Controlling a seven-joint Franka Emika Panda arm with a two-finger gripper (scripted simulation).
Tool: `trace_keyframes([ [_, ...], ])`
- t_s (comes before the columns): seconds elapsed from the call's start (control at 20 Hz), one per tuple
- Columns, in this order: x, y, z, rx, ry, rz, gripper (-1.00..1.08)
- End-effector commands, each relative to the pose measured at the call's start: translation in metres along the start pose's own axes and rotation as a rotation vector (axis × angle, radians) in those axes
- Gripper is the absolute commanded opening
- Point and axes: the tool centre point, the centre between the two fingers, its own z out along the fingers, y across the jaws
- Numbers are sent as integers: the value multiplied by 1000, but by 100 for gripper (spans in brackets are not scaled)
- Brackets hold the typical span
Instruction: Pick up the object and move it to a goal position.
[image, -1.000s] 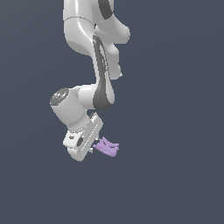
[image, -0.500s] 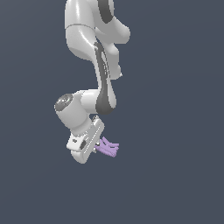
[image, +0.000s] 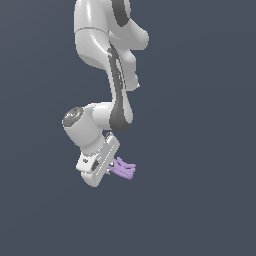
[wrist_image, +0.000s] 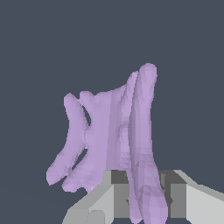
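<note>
Where the exterior view takes in the scene, a glossy white-and-grey jointed robot arm (image: 112, 60) reaches down from the top edge, its upper part cut off by the frame. The backdrop is a flat dark slate-blue with no floor or table to be made out. At the arm's lower end sits the white blocky gripper (image: 111, 167), tilted toward the exterior view's right. The small pale purple ridged piece with jagged prongs (image: 123, 169) sticks out from the gripper's tip toward that same side, touching it. At this size the fingers themselves cannot be told apart from the gripper body, and the part of the piece that lies between them is hidden.

In the wrist view, the purple piece (wrist_image: 114, 140) fills the middle, its long ridge and several blunt prongs pointing away from the camera. Two pale grey fingers (wrist_image: 192, 202) show at the frame's edge, partly cut off, one on each side of the thickest ridge. The jaws are closed onto that ridge, pinching it. The piece's near end is visible between them.
</note>
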Motion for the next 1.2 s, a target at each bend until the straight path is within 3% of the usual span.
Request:
trace_keyframes([
  [0.0,0,0,-2,0,0,0,-100],
  [0.55,8,-12,-48,0,-2,0,-100],
  [1.15,29,-38,-165,0,-3,-1,-100],
])
